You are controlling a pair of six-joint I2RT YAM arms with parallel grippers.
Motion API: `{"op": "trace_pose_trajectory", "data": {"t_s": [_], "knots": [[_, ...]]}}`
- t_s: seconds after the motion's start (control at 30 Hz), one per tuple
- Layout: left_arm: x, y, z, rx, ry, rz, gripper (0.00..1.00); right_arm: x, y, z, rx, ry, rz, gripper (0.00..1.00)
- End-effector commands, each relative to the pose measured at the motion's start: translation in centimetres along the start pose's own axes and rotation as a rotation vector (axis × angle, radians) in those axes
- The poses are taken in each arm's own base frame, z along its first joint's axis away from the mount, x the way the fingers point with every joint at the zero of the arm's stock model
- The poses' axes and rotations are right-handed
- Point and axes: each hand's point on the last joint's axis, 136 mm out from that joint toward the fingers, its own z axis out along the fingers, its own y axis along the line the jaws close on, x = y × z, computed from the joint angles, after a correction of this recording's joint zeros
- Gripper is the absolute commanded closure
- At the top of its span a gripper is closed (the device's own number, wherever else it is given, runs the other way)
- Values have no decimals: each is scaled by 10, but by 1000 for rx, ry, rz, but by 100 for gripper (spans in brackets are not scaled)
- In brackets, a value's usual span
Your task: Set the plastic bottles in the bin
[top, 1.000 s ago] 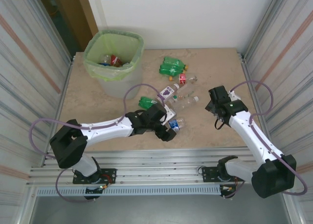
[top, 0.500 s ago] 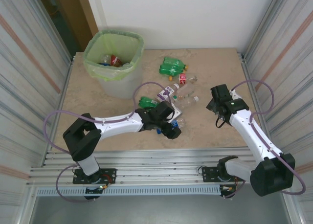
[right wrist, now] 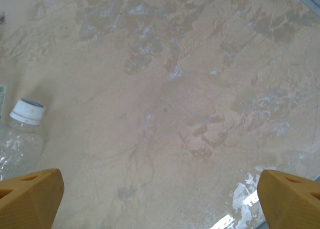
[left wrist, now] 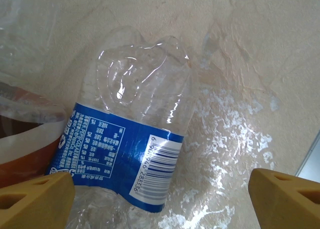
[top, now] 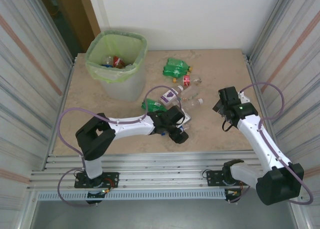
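Bin [top: 116, 59], far left: translucent whitish plastic, roughly square, pale green bag folded over the rim, a few bottles inside.

Left gripper [left wrist: 160, 196]: yellow fingers spread wide to either side of a crushed clear bottle [left wrist: 135, 104] with a glossy blue barcode label. The bottle lies on the mottled beige table [left wrist: 240, 89] and nothing is clamped. Brown-labelled bottle [left wrist: 20, 144] presses against its left side.

Green bottles [top: 176, 68] lie beyond, mid-table.

Right gripper [right wrist: 160, 199]: fingers wide apart, empty, over bare table. White-capped bottle [right wrist: 22, 129] lies near its left finger.
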Motion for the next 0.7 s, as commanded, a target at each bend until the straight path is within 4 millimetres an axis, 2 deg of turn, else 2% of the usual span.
{"op": "trace_pose_trajectory", "data": {"t_s": [0.0, 0.2, 0.5, 0.67], "knots": [[-1, 0, 4, -30, 20, 44, 10, 4, -10, -2, 17, 7, -16, 2], [-4, 0, 6, -66, 30, 89, 10, 7, -12, 1, 16, 14, -10, 2], [-22, -4, -14, -149, -17, 173, 11, 8, -10, 2, 12, 18, -10, 2], [-25, -2, -9, -168, -7, 190, 11, 8, -8, 3, 5, 22, -9, 2]]}}
